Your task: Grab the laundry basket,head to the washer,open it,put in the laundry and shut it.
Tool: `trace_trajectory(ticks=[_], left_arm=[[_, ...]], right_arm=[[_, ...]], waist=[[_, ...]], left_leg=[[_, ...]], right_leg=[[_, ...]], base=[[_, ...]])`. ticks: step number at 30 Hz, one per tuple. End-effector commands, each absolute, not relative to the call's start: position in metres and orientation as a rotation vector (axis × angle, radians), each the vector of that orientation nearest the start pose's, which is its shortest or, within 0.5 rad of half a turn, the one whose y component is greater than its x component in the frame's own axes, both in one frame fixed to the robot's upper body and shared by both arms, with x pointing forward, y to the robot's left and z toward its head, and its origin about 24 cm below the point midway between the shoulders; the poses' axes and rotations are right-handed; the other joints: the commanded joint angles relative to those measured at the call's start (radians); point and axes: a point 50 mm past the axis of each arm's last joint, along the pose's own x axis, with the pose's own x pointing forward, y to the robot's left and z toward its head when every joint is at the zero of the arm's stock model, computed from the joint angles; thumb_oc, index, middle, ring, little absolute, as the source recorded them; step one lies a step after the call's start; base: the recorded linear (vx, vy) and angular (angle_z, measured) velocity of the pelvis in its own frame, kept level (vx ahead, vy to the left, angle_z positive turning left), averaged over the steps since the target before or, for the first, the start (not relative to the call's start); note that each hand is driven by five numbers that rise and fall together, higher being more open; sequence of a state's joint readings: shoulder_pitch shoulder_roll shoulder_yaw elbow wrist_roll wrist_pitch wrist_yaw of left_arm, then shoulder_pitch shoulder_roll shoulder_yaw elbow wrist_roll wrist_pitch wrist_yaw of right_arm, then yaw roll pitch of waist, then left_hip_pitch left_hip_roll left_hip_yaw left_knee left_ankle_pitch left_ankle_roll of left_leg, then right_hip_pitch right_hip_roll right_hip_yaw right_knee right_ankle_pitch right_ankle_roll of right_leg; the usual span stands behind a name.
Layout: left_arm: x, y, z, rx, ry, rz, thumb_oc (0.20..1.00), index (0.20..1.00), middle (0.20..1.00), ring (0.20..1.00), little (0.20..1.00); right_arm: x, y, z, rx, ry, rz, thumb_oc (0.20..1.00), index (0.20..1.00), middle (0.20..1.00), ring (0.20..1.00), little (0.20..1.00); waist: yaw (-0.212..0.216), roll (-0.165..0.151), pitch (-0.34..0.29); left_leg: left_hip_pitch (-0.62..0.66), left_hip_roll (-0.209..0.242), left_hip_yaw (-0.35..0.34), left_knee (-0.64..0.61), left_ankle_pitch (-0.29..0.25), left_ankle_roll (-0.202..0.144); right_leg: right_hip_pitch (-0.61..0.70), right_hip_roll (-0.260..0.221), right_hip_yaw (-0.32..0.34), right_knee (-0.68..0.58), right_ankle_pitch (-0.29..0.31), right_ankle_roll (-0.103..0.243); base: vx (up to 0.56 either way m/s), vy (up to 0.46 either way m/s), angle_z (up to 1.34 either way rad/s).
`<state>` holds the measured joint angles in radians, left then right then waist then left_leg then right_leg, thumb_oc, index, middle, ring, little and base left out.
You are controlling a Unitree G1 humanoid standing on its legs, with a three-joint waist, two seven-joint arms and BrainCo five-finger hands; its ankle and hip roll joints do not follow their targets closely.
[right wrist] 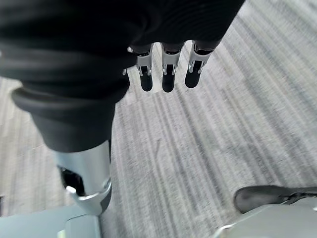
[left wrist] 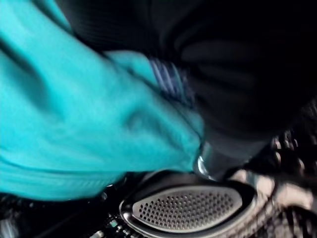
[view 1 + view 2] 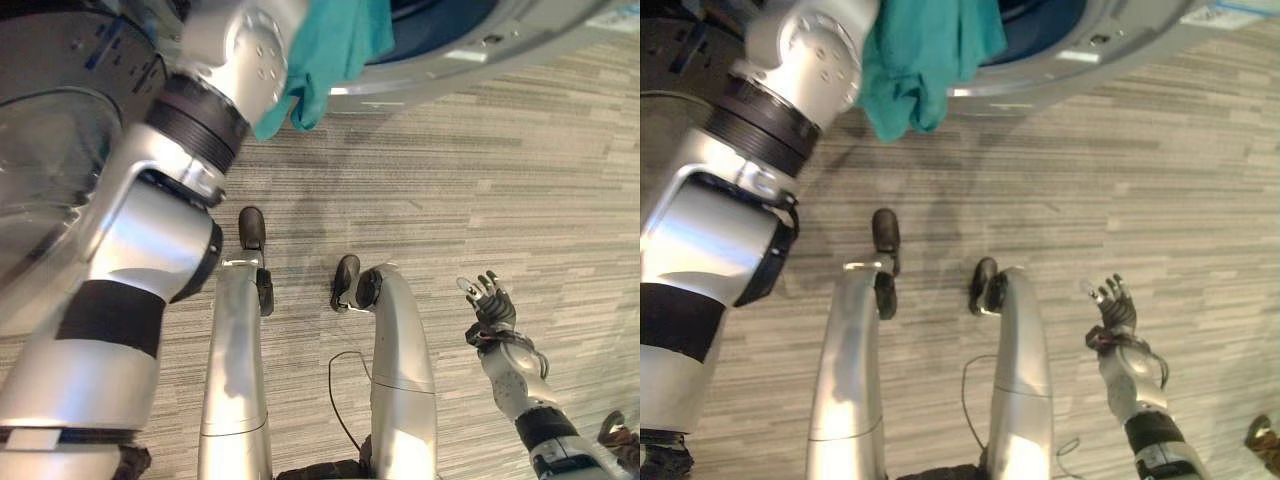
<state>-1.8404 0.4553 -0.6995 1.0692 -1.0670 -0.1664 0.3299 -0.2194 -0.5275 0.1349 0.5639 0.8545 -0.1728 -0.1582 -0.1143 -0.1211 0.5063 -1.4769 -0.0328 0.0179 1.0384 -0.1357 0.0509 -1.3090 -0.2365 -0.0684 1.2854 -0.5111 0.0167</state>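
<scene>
A teal cloth [image 3: 335,50] hangs over the lower rim of the washer's open port [image 3: 480,50] and droops toward the floor. My left arm reaches up to it. In the left wrist view my left hand [image 2: 237,84] has the teal cloth [image 2: 89,114] bunched under its dark cover, pinched at a silver fingertip, just above the drum's perforated paddle [image 2: 188,208]. The washer's glass door [image 3: 50,170] stands swung open at the left. My right hand [image 3: 490,300] hangs low on the right over the floor, fingers [image 1: 167,79] straight and spread, holding nothing.
Grey striped carpet floor [image 3: 480,170] stretches in front of the washer. A small dark object [image 3: 620,435] shows at the lower right corner; what it is I cannot tell.
</scene>
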Motion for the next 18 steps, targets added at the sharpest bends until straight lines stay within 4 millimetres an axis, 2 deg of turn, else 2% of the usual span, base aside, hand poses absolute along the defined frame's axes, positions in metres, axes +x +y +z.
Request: trace_trajectory(ticks=[1, 3, 4, 5, 6, 7, 9, 10, 11, 12, 14, 15, 16, 17, 18], left_arm=[[0.383, 0.195, 0.442, 0.412, -0.515, 0.22, 1.0, 1.0, 1.0, 1.0, 1.0], [0.392, 0.204, 0.423, 0.799, -0.404, 0.339, 1.0, 1.0, 1.0, 1.0, 1.0], [0.391, 0.2, 0.426, 0.982, -0.392, 0.421, 1.0, 1.0, 1.0, 1.0, 1.0], [0.387, 0.187, 0.439, 1.137, -0.416, 0.489, 1.0, 1.0, 1.0, 1.0, 1.0], [0.371, 0.168, 0.472, 1.326, -0.502, 0.6, 1.0, 1.0, 1.0, 1.0, 1.0], [0.364, 0.144, 0.486, 1.535, -0.583, 0.634, 1.0, 1.0, 1.0, 1.0, 1.0], [0.355, 0.118, 0.495, 1.938, -0.703, 0.757, 1.0, 1.0, 1.0, 1.0, 1.0], [0.355, 0.112, 0.493, 2.038, -0.744, 0.779, 1.0, 1.0, 1.0, 1.0, 1.0], [0.35, 0.099, 0.496, 2.078, -0.852, 0.795, 1.0, 1.0, 1.0, 1.0, 1.0], [0.351, 0.095, 0.493, 2.103, -0.878, 0.804, 1.0, 1.0, 1.0, 1.0, 1.0], [0.354, 0.1, 0.489, 2.065, -0.865, 0.801, 1.0, 1.0, 1.0, 1.0, 1.0], [0.355, 0.104, 0.488, 1.974, -0.859, 0.795, 1.0, 1.0, 1.0, 1.0, 1.0], [0.357, 0.106, 0.484, 1.789, -0.877, 0.743, 1.0, 1.0, 1.0, 1.0, 1.0], [0.359, 0.092, 0.472, 1.472, -0.978, 0.627, 1.0, 1.0, 1.0, 1.0, 1.0], [0.36, 0.087, 0.463, 1.361, -1.019, 0.573, 1.0, 1.0, 1.0, 1.0, 1.0]], right_arm=[[0.248, -0.304, -0.014, 0.309, 0.279, -0.451, 1.0, 1.0, 1.0, 1.0, 1.0], [0.245, -0.3, -0.03, 0.311, 0.352, -0.449, 1.0, 1.0, 1.0, 1.0, 1.0], [0.248, -0.295, -0.035, 0.308, 0.378, -0.431, 1.0, 1.0, 1.0, 1.0, 1.0], [0.253, -0.289, -0.035, 0.291, 0.39, -0.395, 1.0, 1.0, 1.0, 1.0, 1.0], [0.262, -0.281, -0.032, 0.272, 0.387, -0.342, 1.0, 1.0, 1.0, 1.0, 1.0], [0.265, -0.28, -0.029, 0.247, 0.372, -0.316, 1.0, 1.0, 1.0, 1.0, 1.0], [0.274, -0.274, -0.015, 0.201, 0.301, -0.249, 1.0, 1.0, 1.0, 1.0, 1.0], [0.276, -0.269, -0.012, 0.192, 0.279, -0.225, 1.0, 1.0, 1.0, 1.0, 1.0], [0.276, -0.268, -0.01, 0.185, 0.257, -0.216, 1.0, 1.0, 1.0, 1.0, 1.0], [0.277, -0.267, -0.008, 0.181, 0.242, -0.215, 1.0, 1.0, 1.0, 1.0, 1.0], [0.279, -0.264, -0.007, 0.191, 0.227, -0.211, 1.0, 1.0, 1.0, 1.0, 1.0], [0.278, -0.262, -0.009, 0.2, 0.229, -0.216, 1.0, 1.0, 1.0, 1.0, 1.0], [0.276, -0.258, -0.014, 0.203, 0.24, -0.215, 1.0, 1.0, 1.0, 1.0, 1.0], [0.274, -0.248, -0.021, 0.205, 0.263, -0.204, 1.0, 1.0, 1.0, 1.0, 1.0], [0.276, -0.242, -0.021, 0.201, 0.261, -0.181, 1.0, 1.0, 1.0, 1.0, 1.0]], waist=[[-0.039, 0.034, -0.064], [-0.031, 0.039, -0.063], [-0.03, 0.035, -0.062], [-0.037, 0.028, -0.066], [-0.052, 0.01, -0.074], [-0.061, 0.004, -0.081], [-0.07, 0.003, -0.09], [-0.072, 0.004, -0.092], [-0.074, 0.005, -0.096], [-0.075, 0.008, -0.096], [-0.074, 0.012, -0.096], [-0.07, 0.015, -0.096], [-0.062, 0.019, -0.096], [-0.042, 0.026, -0.089], [-0.03, 0.024, -0.084]], left_leg=[[0.107, -0.025, -0.024, -0.106, -0.114, 0.033], [0.122, -0.022, -0.02, -0.13, -0.101, 0.032], [0.129, -0.019, -0.02, -0.147, -0.093, 0.031], [0.132, -0.014, -0.019, -0.154, -0.091, 0.031], [0.13, -0.007, -0.021, -0.162, -0.082, 0.029], [0.129, -0.002, -0.022, -0.164, -0.083, 0.03], [0.124, 0.008, -0.022, -0.161, -0.085, 0.037], [0.121, 0.01, -0.024, -0.162, -0.084, 0.039], [0.122, 0.013, -0.027, -0.166, -0.085, 0.04], [0.123, 0.014, -0.029, -0.169, -0.084, 0.041], [0.125, 0.014, -0.031, -0.177, -0.082, 0.041], [0.129, 0.013, -0.033, -0.186, -0.078, 0.042], [0.138, 0.009, -0.036, -0.199, -0.074, 0.04], [0.16, 0.001, -0.044, -0.231, -0.062, 0.034], [0.168, -0.002, -0.047, -0.247, -0.058, 0.03]], right_leg=[[0.131, 0.03, -0.018, -0.09, 0.032, -0.067], [0.139, 0.032, -0.02, -0.111, 0.038, -0.069], [0.144, 0.036, -0.02, -0.127, 0.043, -0.07], [0.146, 0.04, -0.02, -0.138, 0.047, -0.069], [0.145, 0.049, -0.022, -0.158, 0.057, -0.069], [0.146, 0.052, -0.024, -0.166, 0.061, -0.068], [0.145, 0.049, -0.023, -0.176, 0.073, -0.064], [0.142, 0.049, -0.023, -0.179, 0.079, -0.062], [0.143, 0.049, -0.023, -0.185, 0.079, -0.061], [0.145, 0.049, -0.025, -0.189, 0.081, -0.061], [0.15, 0.047, -0.028, -0.196, 0.084, -0.059], [0.154, 0.046, -0.032, -0.204, 0.087, -0.057], [0.164, 0.046, -0.036, -0.215, 0.087, -0.054], [0.185, 0.046, -0.046, -0.241, 0.088, -0.046], [0.191, 0.046, -0.049, -0.253, 0.088, -0.043]], base=[[-0.06, 0.029, -0.18], [-0.06, 0.023, -0.12], [-0.06, 0.024, 0.0], [-0.07, 0.012, 0.07], [-0.05, 0.007, 0.04], [-0.04, 0.007, 0.01], [-0.02, 0.032, -0.06], [-0.01, 0.037, -0.01], [0.0, 0.0, 0.0], [0.0, 0.0, 0.0], [-0.01, 0.002, -0.02], [-0.02, -0.004, -0.08], [-0.03, -0.041, -0.07], [-0.03, -0.057, -0.04], [-0.03, -0.063, 0.02]])
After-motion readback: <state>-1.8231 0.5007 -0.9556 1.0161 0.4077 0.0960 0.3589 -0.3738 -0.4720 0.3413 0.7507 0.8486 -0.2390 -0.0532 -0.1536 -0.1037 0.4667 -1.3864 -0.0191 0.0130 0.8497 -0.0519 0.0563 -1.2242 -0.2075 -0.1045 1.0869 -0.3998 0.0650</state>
